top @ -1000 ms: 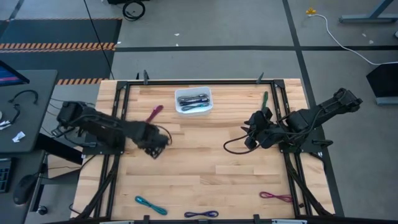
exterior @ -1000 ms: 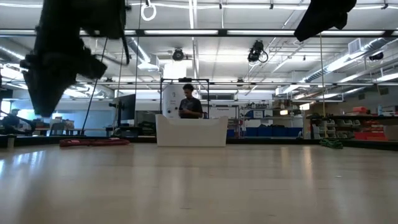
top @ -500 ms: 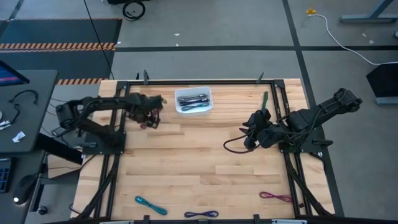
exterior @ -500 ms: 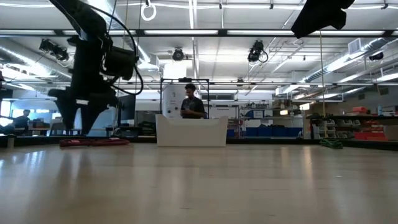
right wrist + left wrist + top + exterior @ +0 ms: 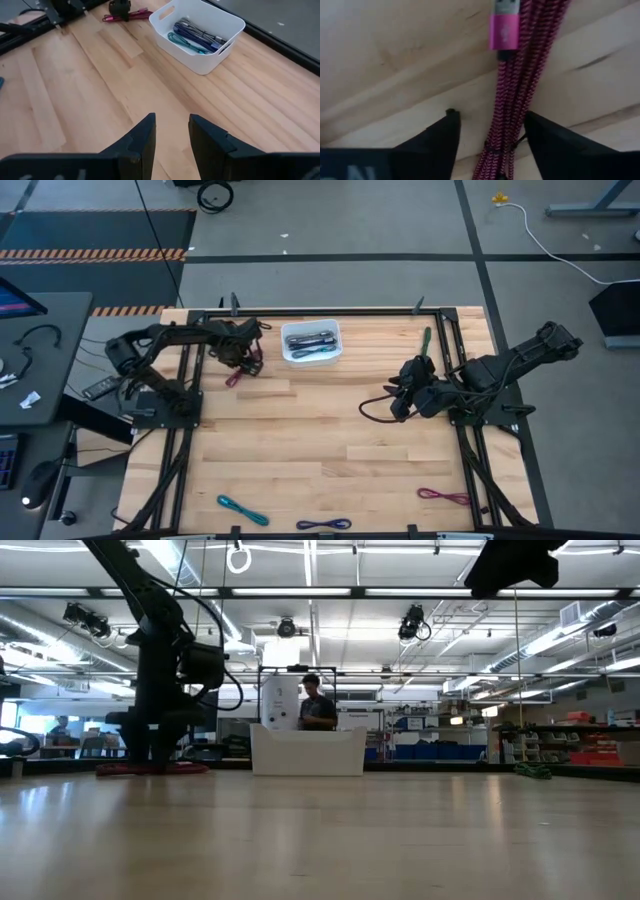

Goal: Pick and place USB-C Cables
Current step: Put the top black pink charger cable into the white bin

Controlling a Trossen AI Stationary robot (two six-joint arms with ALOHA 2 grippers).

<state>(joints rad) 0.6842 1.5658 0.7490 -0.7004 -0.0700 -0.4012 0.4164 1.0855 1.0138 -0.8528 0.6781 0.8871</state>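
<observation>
Left jaws astride magenta cable (image 5: 512, 95) beside white bin (image 5: 311, 342)

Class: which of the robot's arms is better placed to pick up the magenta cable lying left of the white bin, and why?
Left. The left gripper is open and straddles the magenta cable beside the white bin. The right gripper waits open farther off, over bare table.

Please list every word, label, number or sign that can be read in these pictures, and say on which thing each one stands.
No text can be read with certainty.
Magenta USB-C cable: a small mark on its connector housing, too blurred to read.
Left gripper: pale letters at the picture's lower corner, cut off, unreadable.
Right gripper: pale marks on its body, cut off, unreadable.
White bin: no label visible.
</observation>
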